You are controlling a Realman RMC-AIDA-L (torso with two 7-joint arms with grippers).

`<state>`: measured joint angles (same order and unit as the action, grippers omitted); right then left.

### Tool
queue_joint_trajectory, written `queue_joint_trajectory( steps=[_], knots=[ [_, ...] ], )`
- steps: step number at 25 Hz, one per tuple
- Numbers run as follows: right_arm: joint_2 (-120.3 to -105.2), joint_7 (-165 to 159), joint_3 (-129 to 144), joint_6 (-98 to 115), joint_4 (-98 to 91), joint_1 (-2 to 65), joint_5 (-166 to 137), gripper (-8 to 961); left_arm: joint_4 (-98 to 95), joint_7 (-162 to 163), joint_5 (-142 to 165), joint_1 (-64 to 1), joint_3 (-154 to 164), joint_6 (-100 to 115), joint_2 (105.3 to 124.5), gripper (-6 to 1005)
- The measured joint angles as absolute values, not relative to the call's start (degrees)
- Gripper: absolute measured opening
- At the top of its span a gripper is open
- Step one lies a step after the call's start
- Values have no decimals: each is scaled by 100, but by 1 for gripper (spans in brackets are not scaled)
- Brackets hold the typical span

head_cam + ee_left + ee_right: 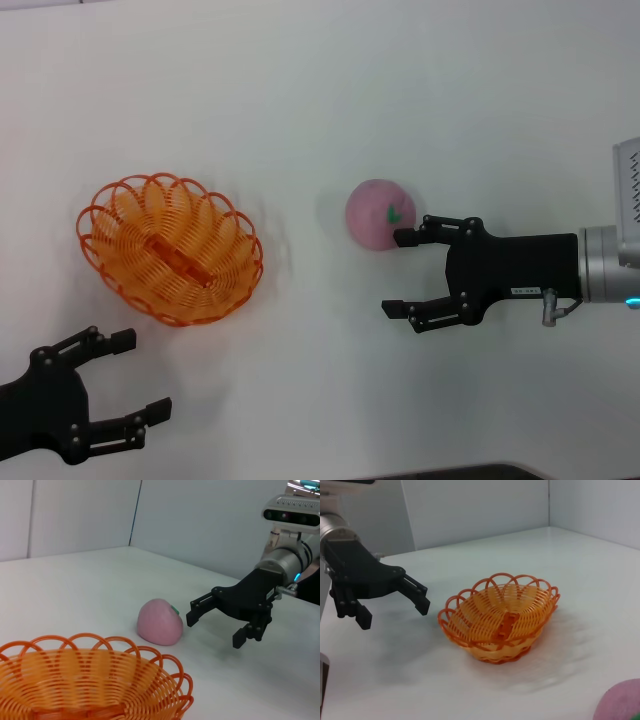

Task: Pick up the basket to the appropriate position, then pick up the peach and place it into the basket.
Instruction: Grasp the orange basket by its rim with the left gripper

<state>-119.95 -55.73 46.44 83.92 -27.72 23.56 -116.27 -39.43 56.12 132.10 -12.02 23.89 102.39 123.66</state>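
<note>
Right hand (398, 272) hovers beside the peach (377, 214), fingers spread apart; upper fingertip sits at the fruit's near flank, lower one well clear, so the peach is off-centre to the gap. Judgement: shift the hand sideways until the fruit lies midway between the fingers, then advance and close across its widest part. Peach is round, pink, matte, with a green leaf mark; it may roll if nudged from one side. Basket (169, 249) rests on the white bench (320, 80), empty; orange plastic wire, scalloped looped rim, open weave. Left hand (130, 375) idles near the basket, fingers apart, holding nothing.
</note>
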Motion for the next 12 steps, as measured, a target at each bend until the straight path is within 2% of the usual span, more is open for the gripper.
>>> queue_joint_trajectory(
  steps=[12],
  knots=[
    [-12006, -5580, 4650, 8394, -2754, 2374, -11628, 956, -3921, 5799, 13177, -1223, 2347, 10266, 12361, 919]
  ],
)
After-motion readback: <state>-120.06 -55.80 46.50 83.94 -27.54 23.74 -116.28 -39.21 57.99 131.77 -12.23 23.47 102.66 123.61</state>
